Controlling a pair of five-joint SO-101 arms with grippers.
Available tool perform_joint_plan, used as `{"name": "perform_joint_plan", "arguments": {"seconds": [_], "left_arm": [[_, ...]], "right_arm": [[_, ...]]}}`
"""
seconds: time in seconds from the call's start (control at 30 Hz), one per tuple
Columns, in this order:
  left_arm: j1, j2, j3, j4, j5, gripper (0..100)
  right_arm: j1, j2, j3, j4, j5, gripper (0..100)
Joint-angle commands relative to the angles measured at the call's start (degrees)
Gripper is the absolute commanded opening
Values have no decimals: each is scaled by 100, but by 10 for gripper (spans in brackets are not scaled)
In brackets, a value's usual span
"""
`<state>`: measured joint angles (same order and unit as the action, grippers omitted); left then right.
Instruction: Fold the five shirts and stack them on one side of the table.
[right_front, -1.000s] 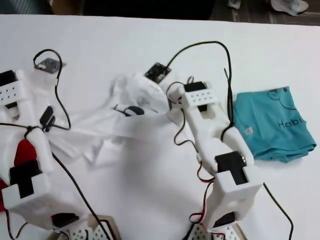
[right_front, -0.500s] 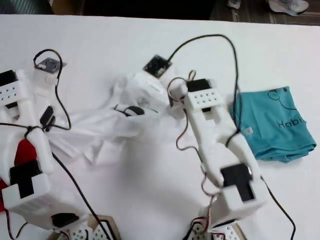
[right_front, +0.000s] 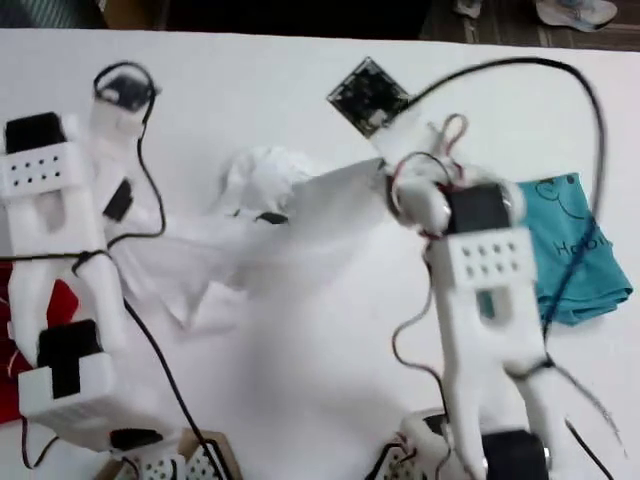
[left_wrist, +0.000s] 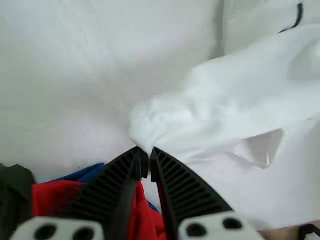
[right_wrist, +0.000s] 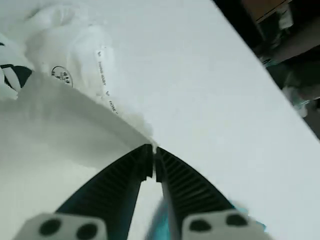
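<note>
You have just stretched the white shirt (right_front: 270, 230) out between your two claws.

The shirt lies mid-table (right_front: 250, 60), bunched at its collar and not yet folded. Your right claw (right_wrist: 152, 150) is clamped on one edge and has swung up and away over the last second, lifting that edge into a flat sheet. Your left claw (left_wrist: 145, 157), pinched tight on the opposite edge, has shifted too. This looks like spreading before a first fold. The teal shirt (right_front: 575, 250) sits folded at the right and the red shirt (left_wrist: 50, 200) waits by the left arm.

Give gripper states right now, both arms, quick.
Left gripper: shut, pinching a fold of the white shirt.
Right gripper: shut on another edge of the white shirt.
</note>
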<state>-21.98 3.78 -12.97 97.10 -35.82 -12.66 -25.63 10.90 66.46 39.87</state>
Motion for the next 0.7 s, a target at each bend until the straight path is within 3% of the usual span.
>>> {"name": "perform_joint_plan", "arguments": {"seconds": [0.0, 0.4, 0.67], "left_arm": [[176, -774, -787, 422, 44, 26], [176, -2435, -840, 448, 53, 26], [818, -2303, 980, 369, 44, 26]], "right_arm": [[136, -998, -246, -207, 132, 21], [400, -2888, -220, -330, 149, 20], [400, -2633, 457, -233, 149, 20]]}}
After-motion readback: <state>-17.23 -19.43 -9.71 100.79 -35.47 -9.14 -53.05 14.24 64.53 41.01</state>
